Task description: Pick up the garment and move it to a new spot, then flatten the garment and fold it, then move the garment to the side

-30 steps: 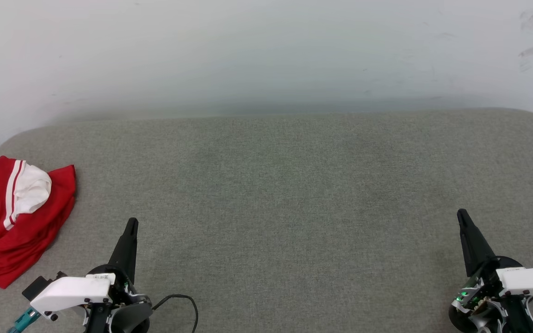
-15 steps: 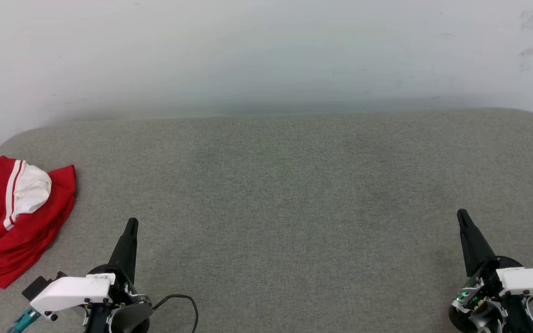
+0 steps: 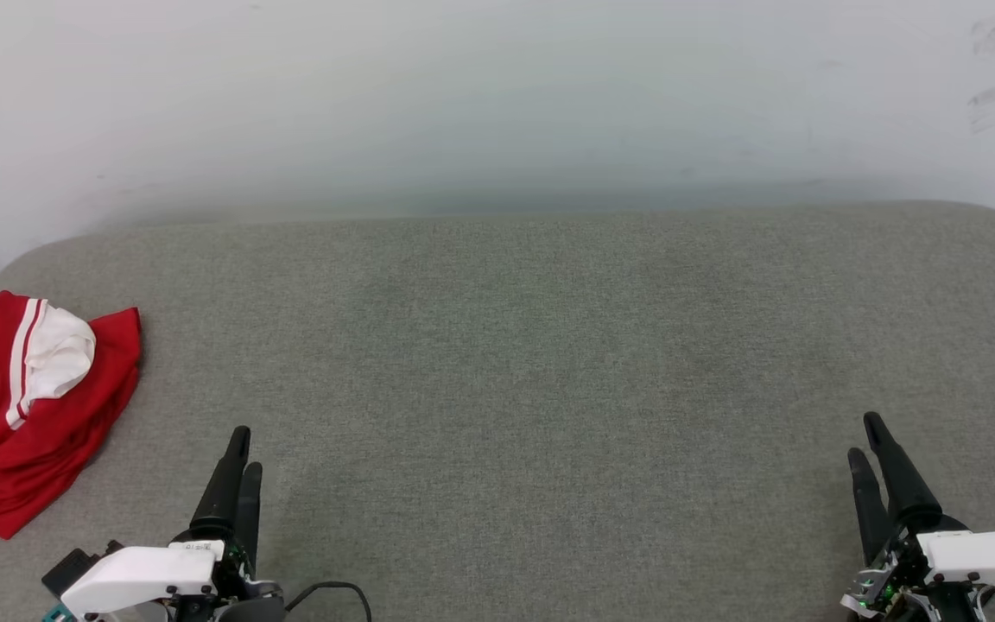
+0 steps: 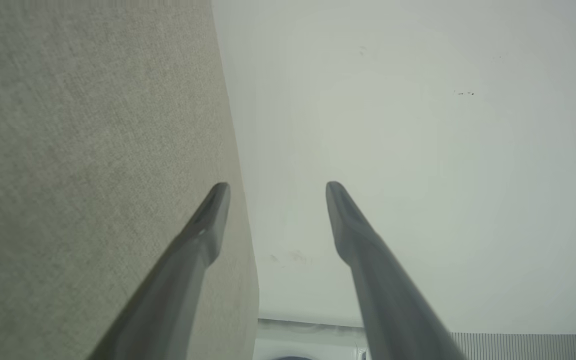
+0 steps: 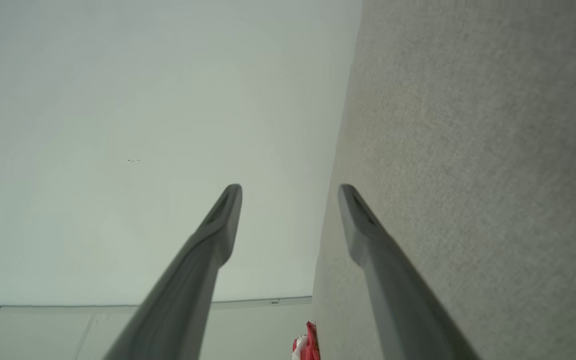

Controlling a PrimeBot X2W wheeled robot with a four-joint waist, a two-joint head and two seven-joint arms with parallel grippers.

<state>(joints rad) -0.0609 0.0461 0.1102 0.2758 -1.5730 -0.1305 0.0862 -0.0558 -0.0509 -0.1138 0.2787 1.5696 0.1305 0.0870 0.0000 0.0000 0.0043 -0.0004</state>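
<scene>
Head view: crumpled garment (image 3: 31, 441) (white sleeve (image 3: 61, 350) farthest) runs near-to-far.

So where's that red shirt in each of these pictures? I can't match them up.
Head view: the red shirt lies crumpled at the far left edge, on the grey cushion.
Left wrist view: grey cushion on the left, white wall on the right.
Right wrist view: a small red-and-white scrap at the bottom edge, between the two fingers.
Shared landmark: the line where the grey cushion meets the white wall.
</scene>
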